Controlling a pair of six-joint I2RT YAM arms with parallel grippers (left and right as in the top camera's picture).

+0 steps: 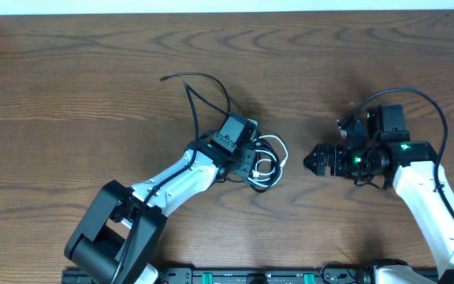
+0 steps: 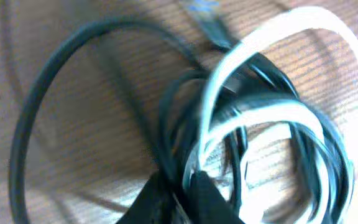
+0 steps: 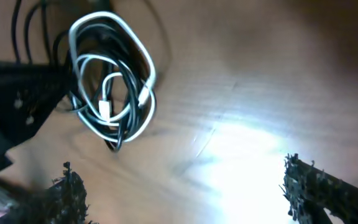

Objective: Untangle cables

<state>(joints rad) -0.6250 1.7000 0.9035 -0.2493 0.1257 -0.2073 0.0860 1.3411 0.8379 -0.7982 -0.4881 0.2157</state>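
Presently, overhead: cables [image 1: 270, 158], one tangled coil, lie at the left gripper [image 1: 252, 167]; the right gripper [image 1: 315, 160] sits apart, beyond the coil from it. Left wrist: jaws pinched on the coil's dark strands. Right wrist: jaws wide, empty; no strand looks freed, untangling apparently barely begun.

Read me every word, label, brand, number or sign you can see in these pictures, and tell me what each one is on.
None can be read. The cables and the wooden table show no writing; the black rail at the table's near edge is too small to tell.
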